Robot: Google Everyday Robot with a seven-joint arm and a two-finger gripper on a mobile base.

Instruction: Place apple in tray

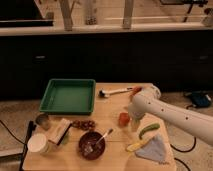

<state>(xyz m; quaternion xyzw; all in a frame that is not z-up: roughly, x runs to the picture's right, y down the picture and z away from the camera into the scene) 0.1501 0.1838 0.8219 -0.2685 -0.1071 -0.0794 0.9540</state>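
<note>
The apple (123, 119), small, round and red-orange, sits on the wooden table (112, 107) right of centre. The green rectangular tray (67, 96) lies empty at the table's back left, well left of the apple. My white arm reaches in from the right and bends down at its elbow. My gripper (133, 121) hangs at its end, right beside the apple on the apple's right side and about level with it. The arm covers most of the gripper.
A brown bowl with a spoon (91, 144) stands in front of the apple. A white-handled brush (114, 92) lies behind it. A green vegetable (149, 130), a banana (136, 145) and a grey cloth (153, 150) lie front right. A cup (37, 144), can (42, 120) and box (60, 131) stand front left.
</note>
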